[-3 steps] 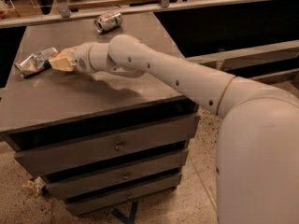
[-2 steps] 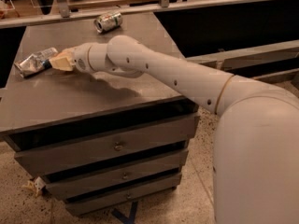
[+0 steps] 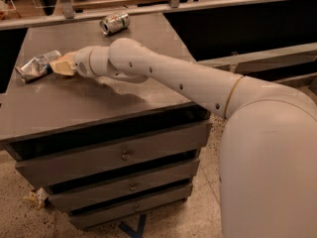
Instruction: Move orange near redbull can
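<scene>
The redbull can (image 3: 35,66), crumpled silver and blue, lies on its side near the left edge of the grey cabinet top (image 3: 74,108). My gripper (image 3: 62,65), at the end of the white arm (image 3: 173,78), sits low over the top, right beside the can's right end. The orange barely shows; it is mostly hidden by the gripper.
A smooth silver can with green and red markings (image 3: 115,23) lies at the back of the cabinet top. A railing (image 3: 168,4) runs behind it. Three drawers (image 3: 124,155) face front. A small scrap (image 3: 37,197) lies on the floor at the left.
</scene>
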You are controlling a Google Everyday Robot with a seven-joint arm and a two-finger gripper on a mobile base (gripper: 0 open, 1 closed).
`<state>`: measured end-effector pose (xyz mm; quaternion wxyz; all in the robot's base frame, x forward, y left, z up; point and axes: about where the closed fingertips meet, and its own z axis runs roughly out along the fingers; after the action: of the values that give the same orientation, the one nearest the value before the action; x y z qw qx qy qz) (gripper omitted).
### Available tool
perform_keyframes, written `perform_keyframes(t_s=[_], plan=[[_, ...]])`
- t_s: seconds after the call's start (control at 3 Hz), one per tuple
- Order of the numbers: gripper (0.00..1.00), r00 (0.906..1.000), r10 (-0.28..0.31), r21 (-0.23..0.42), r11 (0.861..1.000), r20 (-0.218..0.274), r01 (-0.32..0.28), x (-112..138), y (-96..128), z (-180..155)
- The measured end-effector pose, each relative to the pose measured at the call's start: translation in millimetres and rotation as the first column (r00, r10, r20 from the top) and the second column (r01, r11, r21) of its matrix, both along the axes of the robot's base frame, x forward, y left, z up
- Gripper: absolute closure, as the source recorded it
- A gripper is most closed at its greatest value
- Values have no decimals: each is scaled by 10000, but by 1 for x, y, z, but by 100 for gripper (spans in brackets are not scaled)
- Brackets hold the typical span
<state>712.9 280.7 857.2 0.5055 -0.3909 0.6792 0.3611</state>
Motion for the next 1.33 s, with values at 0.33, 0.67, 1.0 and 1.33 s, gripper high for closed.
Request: perform_keyframes(t_s=[0.33, 0.67, 1.0, 1.33], plan=[[36, 9999, -47, -14, 10000, -97, 47, -1, 2, -2], [13, 9999, -109, -66, 9999, -127, 108, -1, 2, -3], [0, 9999, -104, -119, 9999, -108, 103, -2, 2, -3], [0, 9999, -103, -132, 9999, -98, 101, -2, 2, -3]])
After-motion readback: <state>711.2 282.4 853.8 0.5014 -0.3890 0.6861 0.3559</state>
